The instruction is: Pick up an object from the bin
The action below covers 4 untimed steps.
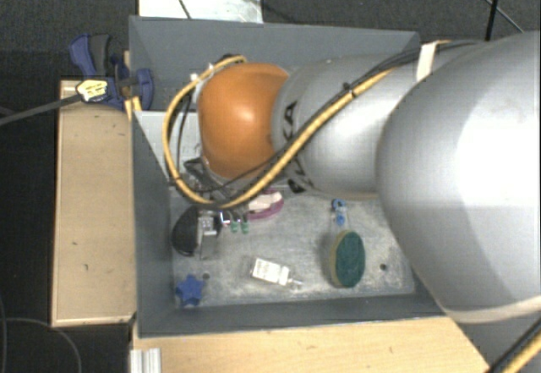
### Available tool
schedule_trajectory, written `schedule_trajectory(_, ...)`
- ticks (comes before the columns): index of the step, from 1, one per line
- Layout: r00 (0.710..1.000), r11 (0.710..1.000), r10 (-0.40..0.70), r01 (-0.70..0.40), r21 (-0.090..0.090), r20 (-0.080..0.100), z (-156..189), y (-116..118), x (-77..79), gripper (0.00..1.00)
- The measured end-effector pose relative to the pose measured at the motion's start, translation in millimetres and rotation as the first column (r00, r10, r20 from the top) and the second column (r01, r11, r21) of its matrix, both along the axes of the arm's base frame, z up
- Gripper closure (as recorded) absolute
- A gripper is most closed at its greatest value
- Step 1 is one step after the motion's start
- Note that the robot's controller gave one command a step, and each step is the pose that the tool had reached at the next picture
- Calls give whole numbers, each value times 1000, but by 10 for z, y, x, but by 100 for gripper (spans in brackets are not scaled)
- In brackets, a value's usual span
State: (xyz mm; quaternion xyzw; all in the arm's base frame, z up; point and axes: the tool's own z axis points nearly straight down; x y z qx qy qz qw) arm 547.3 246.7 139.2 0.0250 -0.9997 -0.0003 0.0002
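From my station I read this as the approach step: the arm is low in the bin (pixel 150 278), its orange wrist cover (pixel 241 117) above the floor's 9 o'clock side, and the pincer (pixel 215 223) hangs under that cover close to the floor. I cannot tell whether the pincer is released or clenched, because the cover and cables hide most of it, and I see nothing held in it.

The likeliest target, in my judgement, is the dark rounded lump (pixel 183 234) just beside the pincer on its 9 o'clock side, near the bin's wall. It looks black to dark grey, smooth and domed, and what it is I cannot say. At the pincer's 2 o'clock a pink and white thing (pixel 267 207) lies partly under the arm.

Well apart from the pincer lie a small white bottle-like piece (pixel 272 271) at the floor's 6 o'clock, a green oval pad (pixel 347 259) toward 4 o'clock, and a blue knobbly bit (pixel 190 289) in the 8 o'clock corner.

The next move, I judge, calls for centring over the dark lump. The wall beside it leaves little room, and a domed shape could squirt out.
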Motion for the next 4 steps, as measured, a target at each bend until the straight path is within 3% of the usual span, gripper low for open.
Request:
schedule_trajectory(1, 981, 981, 196, -196, 1, 4, -648, 5, 42, 0)
schedule_trajectory(2, 982, 982, 191, -191, 2, 2, -650, 5, 37, 100)
schedule_trajectory(3, 975, 975, 223, -223, 1, 10, 341, 52, 36, 100)
schedule_trajectory(4, 970, 970, 243, -243, 1, 9, 799, 16, 170, 100)
